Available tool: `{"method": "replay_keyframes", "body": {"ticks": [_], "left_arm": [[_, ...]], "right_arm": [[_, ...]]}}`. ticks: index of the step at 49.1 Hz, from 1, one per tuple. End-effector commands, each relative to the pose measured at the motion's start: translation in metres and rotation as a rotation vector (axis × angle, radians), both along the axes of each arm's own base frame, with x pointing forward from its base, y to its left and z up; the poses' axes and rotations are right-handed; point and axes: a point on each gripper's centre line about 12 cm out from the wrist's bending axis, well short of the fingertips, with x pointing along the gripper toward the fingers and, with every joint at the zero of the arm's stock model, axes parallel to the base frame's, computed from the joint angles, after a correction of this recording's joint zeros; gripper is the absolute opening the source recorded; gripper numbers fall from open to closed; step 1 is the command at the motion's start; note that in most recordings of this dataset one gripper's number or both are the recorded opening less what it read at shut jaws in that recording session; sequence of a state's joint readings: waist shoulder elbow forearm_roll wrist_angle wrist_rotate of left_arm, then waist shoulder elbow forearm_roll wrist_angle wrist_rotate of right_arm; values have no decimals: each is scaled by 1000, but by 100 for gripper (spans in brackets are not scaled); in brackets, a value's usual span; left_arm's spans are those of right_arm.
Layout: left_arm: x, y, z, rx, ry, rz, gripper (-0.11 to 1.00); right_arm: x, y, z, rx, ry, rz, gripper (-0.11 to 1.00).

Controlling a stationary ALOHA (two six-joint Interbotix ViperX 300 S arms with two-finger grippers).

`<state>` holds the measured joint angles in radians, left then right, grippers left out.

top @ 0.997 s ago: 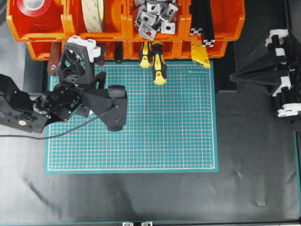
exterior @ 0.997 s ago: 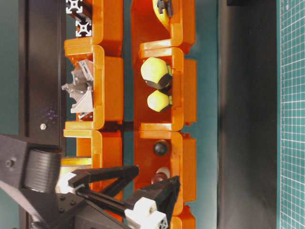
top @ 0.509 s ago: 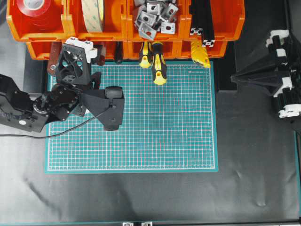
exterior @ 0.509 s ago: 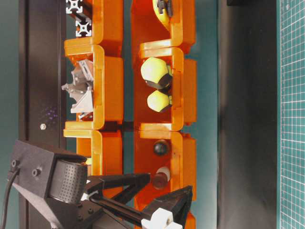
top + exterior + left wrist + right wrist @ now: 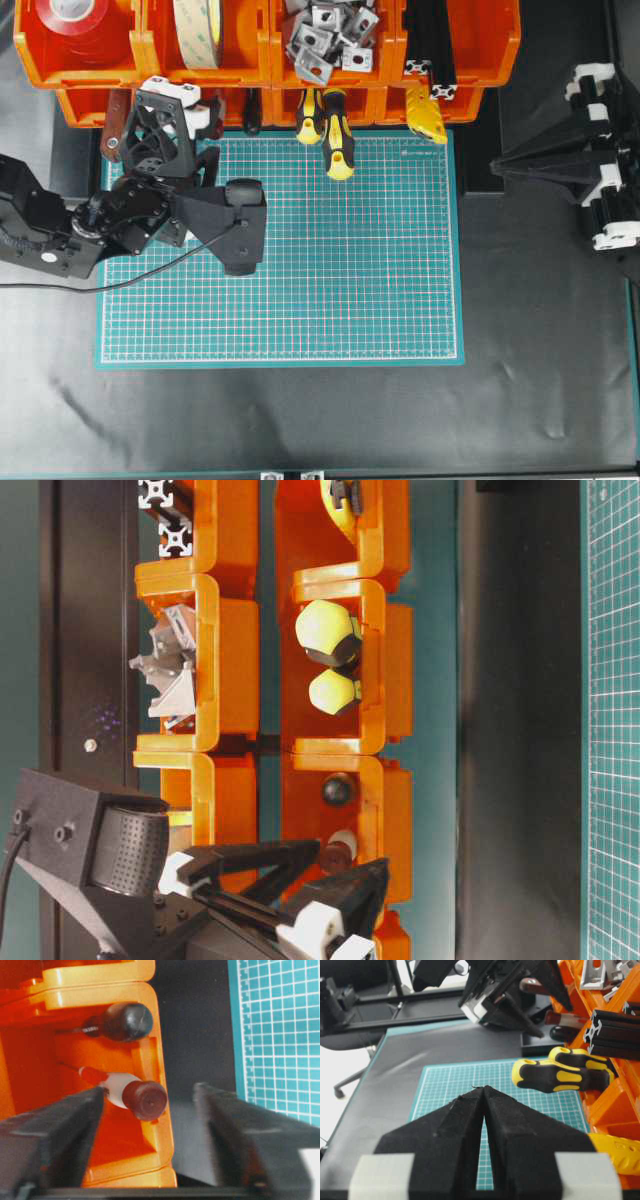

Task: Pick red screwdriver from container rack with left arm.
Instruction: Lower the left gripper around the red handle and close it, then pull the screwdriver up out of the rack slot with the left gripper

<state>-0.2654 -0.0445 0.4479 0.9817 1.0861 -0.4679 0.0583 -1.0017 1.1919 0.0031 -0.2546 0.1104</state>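
Observation:
The red screwdriver lies in a lower bin of the orange container rack, its dark red end and white band poking out over the bin's lip. My left gripper is open and straddles that end. One finger is close beside the white band, and the other stands clear to the right. From table level the screwdriver's end shows between the two black fingertips of the left gripper. Overhead, the left gripper reaches under the rack. My right gripper is shut and far off to the right.
A black-handled tool lies in the same bin just above the screwdriver. Two yellow-and-black screwdrivers stick out of the neighbouring bin over the green cutting mat. A red-brown flat handle hangs left of the gripper. Upper bins hold tape and metal brackets.
The left gripper's jaws have narrowed around the screwdriver's end, and the wrist has shifted slightly at the rack. The right arm has not moved.

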Motion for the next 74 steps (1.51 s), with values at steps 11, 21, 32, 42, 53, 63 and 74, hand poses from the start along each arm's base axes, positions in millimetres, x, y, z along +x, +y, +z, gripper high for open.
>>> {"method": "replay_keyframes", "body": {"ticks": [11, 21, 32, 42, 53, 63, 74], "left_arm": [[8, -3, 21, -5, -55, -12, 32], [12, -13, 38, -9, -93, -20, 31], [4, -41, 64, 16, -105, -9, 27], [-10, -79, 103, 1, -165, -51, 25], [-24, -132, 143, -53, -243, -211, 25], [-18, -171, 127, 22, -147, -337, 25], [1, -186, 86, 76, -60, -401, 25]], "right_arm": [[1, 3, 4, 1, -9, 17, 0], [1, 4, 5, 1, -12, 20, 0], [1, 4, 6, 1, -17, 20, 0], [1, 4, 6, 1, -18, 20, 0], [-1, 4, 9, 5, -30, 20, 0], [-7, 3, 15, 6, -21, 20, 0], [-13, 3, 22, 16, -16, 19, 0]]}}
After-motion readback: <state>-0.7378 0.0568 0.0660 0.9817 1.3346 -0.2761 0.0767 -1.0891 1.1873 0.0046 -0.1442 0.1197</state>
